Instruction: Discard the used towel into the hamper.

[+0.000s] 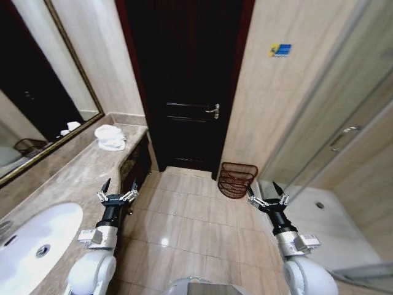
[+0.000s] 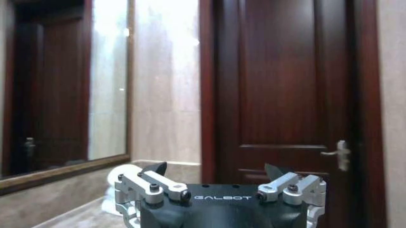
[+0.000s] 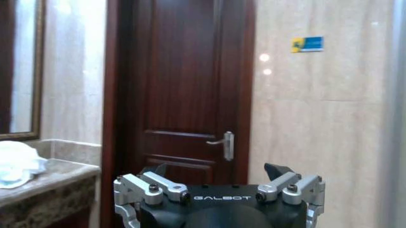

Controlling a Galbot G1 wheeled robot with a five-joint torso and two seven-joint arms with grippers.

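Observation:
A crumpled white towel (image 1: 110, 136) lies at the far end of the marble counter, by the wall corner; it also shows as the white towel (image 2: 119, 183) and the towel (image 3: 18, 164) in the wrist views. The hamper (image 1: 237, 179), a dark reddish-brown wire basket, stands on the floor against the wall to the right of the door. My left gripper (image 1: 116, 193) hovers open beside the counter's front edge, well short of the towel. On the other side, my right gripper (image 1: 268, 195) is open and empty, just right of the hamper and nearer to me.
A dark wooden door (image 1: 187, 80) with a lever handle closes the far end. The counter (image 1: 73, 178) with a white sink (image 1: 34, 236) and a framed mirror (image 1: 37, 92) runs along the left. A glass shower enclosure (image 1: 344, 153) borders the right. Tiled floor lies between.

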